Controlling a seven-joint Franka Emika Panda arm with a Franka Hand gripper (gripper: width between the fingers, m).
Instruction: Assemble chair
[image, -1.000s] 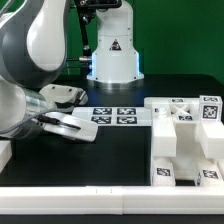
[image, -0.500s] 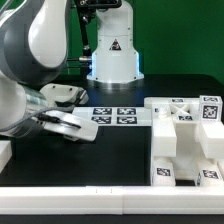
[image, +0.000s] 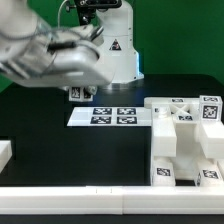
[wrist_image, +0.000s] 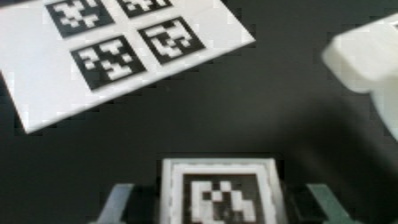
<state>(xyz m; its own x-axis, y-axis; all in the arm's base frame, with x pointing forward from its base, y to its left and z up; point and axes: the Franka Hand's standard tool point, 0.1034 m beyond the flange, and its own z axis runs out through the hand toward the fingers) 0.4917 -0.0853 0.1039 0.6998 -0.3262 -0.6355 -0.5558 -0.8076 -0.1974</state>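
One tagged chair piece (wrist_image: 221, 192) clamped in gripper (wrist_image: 221, 205), tag facing wrist camera, long axis unclear

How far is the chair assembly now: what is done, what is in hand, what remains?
Done: nothing I can confirm; the white plastic chair parts sit grouped at the exterior view's right, joined or not I cannot tell. In hand: the tool grips a small white tagged block above the black table, near the marker board. Left: fitting this block and the other parts.

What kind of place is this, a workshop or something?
Probably a robotics lab bench: a robot arm over a black table, white chair parts bearing square tags, and a marker board lying flat.
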